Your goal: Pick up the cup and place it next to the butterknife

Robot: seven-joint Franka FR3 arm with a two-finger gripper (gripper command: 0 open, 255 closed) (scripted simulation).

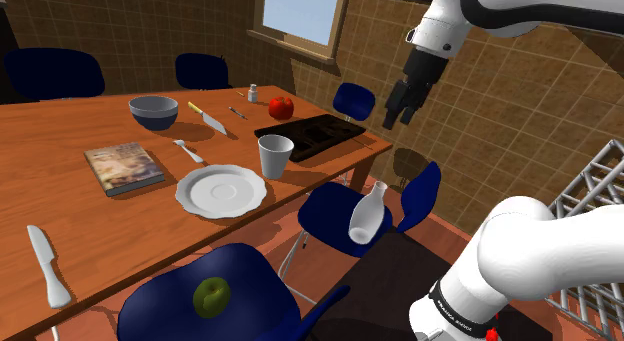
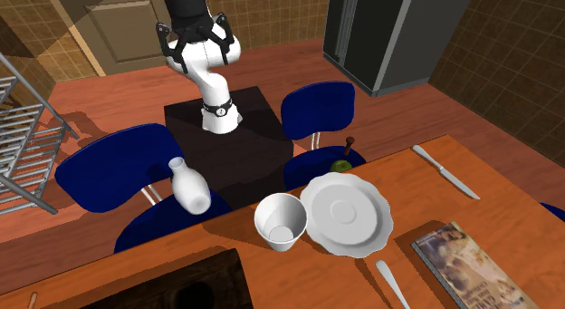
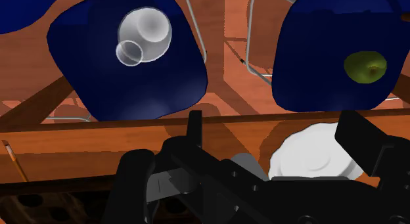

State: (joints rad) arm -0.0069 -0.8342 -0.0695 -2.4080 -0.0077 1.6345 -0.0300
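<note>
Tool [image 1: 399,119] is in the upper right of the shoulder frame, off the counter [image 1: 60,199] edge and high over the chairs. Its fingers are spread with nothing between them; the wrist view agrees, fingers [image 3: 192,134] apart.

Cup [image 1: 276,155] is just left of centre in the shoulder frame. It stands upright on the counter near the edge, long axis vertical, mouth up. The second exterior view looks down into its mouth [image 2: 281,223]. It sits just beside the plate [image 1: 221,190], between the plate and the dark tray [image 1: 310,136]. Well apart from the tool.

Butterknife [image 1: 47,266] lies flat on the counter in the lower left of the shoulder frame, long axis roughly up-down in the frame, well apart from the cup with the plate between them.

A white bottle [image 1: 367,214] stands on a blue chair [image 1: 330,217] below the tool.
</note>
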